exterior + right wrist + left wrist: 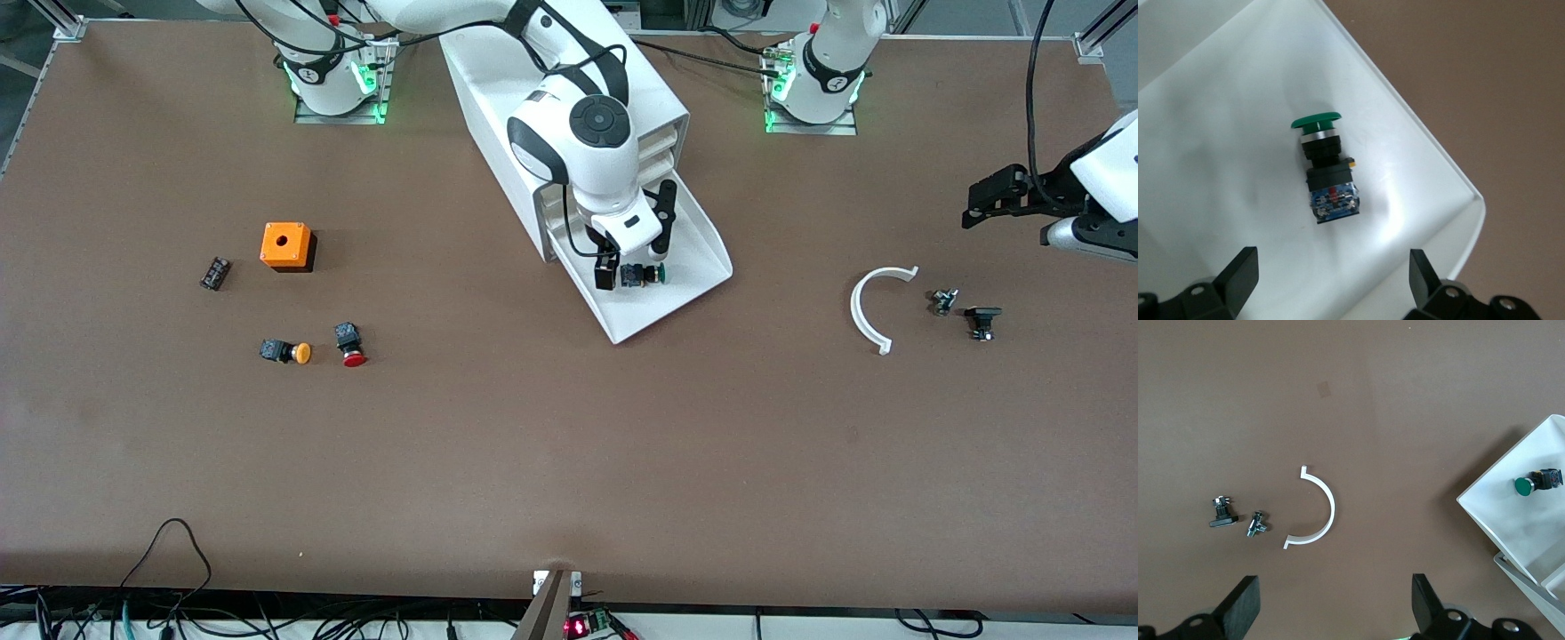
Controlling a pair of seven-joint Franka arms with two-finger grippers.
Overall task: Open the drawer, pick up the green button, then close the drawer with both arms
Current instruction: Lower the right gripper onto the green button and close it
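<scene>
Drawer (702, 258), a wide shallow white plastic tray and the lowest of three in the boxy white cabinet (498, 98), stands pulled out toward the front camera, and the small push button (642, 274) with round green cap and black square body lies on its side on the tray floor, apart from the walls. Right gripper (637, 238), on the white jointed arm based at the right arm's end, hangs low over the open drawer directly above the button, its two black fingers (1238, 273) spread wide and holding nothing; in the right wrist view the button (1323, 170) lies between the lines of the two fingers but is not yet between them. Left gripper (991, 197) waits over the table at the left arm's end, jaws likewise wide and empty, above a white plastic half-ring (871, 307) and two small dark metal fittings (965, 311). The button is probably light, rigid and hard-surfaced; the domed cap looks smooth and likely to slip, so the flat sides of the square black body appear the better place to grip. On smooth plastic it may skid or roll if nudged by one finger first. Orange-capped (286, 352) and red-capped (350, 345) buttons, an orange box (286, 245) and a small dark block (215, 272) lie toward the right arm's end.
</scene>
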